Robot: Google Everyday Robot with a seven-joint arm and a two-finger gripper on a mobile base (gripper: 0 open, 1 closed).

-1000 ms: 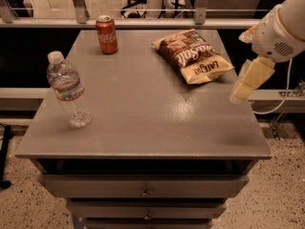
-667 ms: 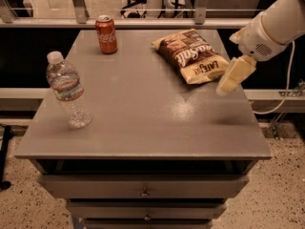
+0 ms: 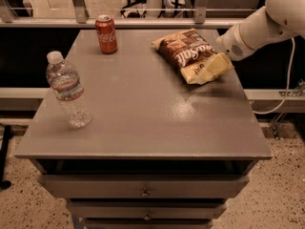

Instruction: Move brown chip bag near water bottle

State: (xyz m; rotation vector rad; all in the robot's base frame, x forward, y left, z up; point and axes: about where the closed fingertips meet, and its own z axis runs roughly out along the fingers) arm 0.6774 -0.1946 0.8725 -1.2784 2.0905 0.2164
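Note:
The brown chip bag [image 3: 186,52] lies flat at the back right of the grey table [image 3: 143,123], with white lettering and pale yellow ends. The water bottle [image 3: 68,90] stands upright near the table's left edge, clear with a white cap and a white-red label. My gripper [image 3: 212,69] reaches in from the right on a white arm and sits at the near right end of the bag, over its pale yellow end. The bag and the bottle are far apart across the table.
A red soda can [image 3: 106,34] stands upright at the back left of the table. Drawers [image 3: 143,191] run below the table's front edge. A railing and floor lie behind the table. A cable [image 3: 281,99] hangs at the right.
My gripper has moved left and toward the back, from beside the table's right edge to the near end of the chip bag. The bag, bottle and can have not moved.

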